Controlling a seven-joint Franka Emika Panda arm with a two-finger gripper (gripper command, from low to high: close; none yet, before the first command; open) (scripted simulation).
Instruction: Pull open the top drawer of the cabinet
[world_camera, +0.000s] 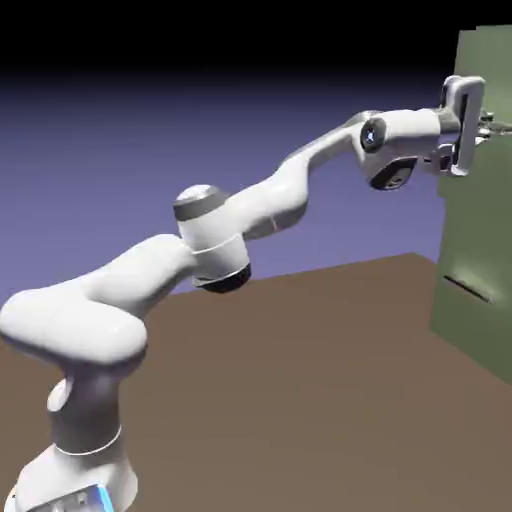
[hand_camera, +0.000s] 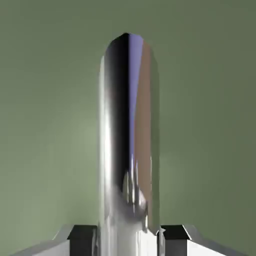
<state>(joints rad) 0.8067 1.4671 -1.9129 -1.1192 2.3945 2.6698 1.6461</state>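
At the lower left of the exterior view the white arm (world_camera: 200, 240) rises from its base and stretches up across the frame toward the upper right, reaching that high because the target sits near the top of the cabinet (world_camera: 470, 260). The brown table (world_camera: 300, 380) fills the lower middle. At the upper right edge the gripper (world_camera: 478, 125) meets the top drawer (world_camera: 495, 90), the uppermost green panel of the cabinet; a thin dark seam lower down marks another drawer front.

In the hand view, sage-green drawer front fills the left and right of the frame, and a shiny metal handle (hand_camera: 129, 130) runs as a bar up the centre from the bottom edge. The grey fingertips (hand_camera: 82, 235) flank it at the bottom, one on each side and pressed right against it, so the pincer looks closed on the handle. Judging by this, the grasp is set and the pull back along the arm's reach is the step in hand.
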